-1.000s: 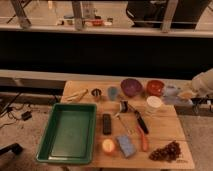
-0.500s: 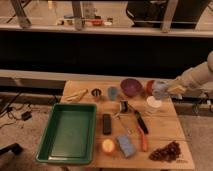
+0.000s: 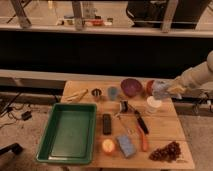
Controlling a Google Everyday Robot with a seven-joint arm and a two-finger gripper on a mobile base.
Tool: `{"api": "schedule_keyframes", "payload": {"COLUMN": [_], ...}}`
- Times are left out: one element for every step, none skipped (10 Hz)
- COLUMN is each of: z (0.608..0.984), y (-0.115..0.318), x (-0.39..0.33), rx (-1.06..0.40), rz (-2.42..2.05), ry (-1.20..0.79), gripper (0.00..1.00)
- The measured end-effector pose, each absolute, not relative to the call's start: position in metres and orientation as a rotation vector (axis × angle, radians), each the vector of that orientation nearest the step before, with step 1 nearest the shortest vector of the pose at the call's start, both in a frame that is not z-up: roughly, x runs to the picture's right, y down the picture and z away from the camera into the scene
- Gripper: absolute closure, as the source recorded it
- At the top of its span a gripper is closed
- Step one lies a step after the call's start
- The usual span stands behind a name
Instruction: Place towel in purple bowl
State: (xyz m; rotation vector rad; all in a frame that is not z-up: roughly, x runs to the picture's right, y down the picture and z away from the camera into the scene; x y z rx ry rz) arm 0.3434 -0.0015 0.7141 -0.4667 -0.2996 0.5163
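The purple bowl [image 3: 131, 86] stands at the back of the wooden table [image 3: 165, 131], right of the middle. The towel [image 3: 159, 89] is a pale blue-grey cloth, bunched and held in the air just right of the bowl, above a red bowl [image 3: 148, 85] that it partly hides. My gripper [image 3: 166, 91] is at the end of the pale arm that reaches in from the right edge. It is shut on the towel, which covers most of it.
A white cup [image 3: 153, 105] stands below the towel. A green tray [image 3: 70, 132] fills the table's front left. A metal cup [image 3: 96, 93], a blue cup [image 3: 113, 92], a black remote [image 3: 106, 123], an orange fruit [image 3: 108, 145], a blue sponge [image 3: 125, 145] and grapes [image 3: 167, 151] lie around.
My arm has reached in from the right edge and moved a little left with the towel, to just right of the purple bowl.
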Motion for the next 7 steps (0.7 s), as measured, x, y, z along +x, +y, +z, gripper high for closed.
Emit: {"api": "schedule_keyframes", "payload": {"z": [0.715,0.715,0.719,0.724,0.739,0.749,0.759], "y": [-0.002,-0.003,-0.008,-0.014,-0.029,-0.040,-0.049], "x": [0.342,0.342,0.337,0.328,0.310,0.298,0.290], "rx": [-0.467,-0.461,-0.454,-0.451,-0.447,-0.444,-0.442], "rz": [0.515,0.513,0.500,0.489,0.469,0.459,0.452], "ry": [-0.300,-0.303,-0.312,-0.321,-0.337,-0.349,-0.359], "gripper": [0.85,0.85,0.85,0.85,0.85,0.85,0.85]}}
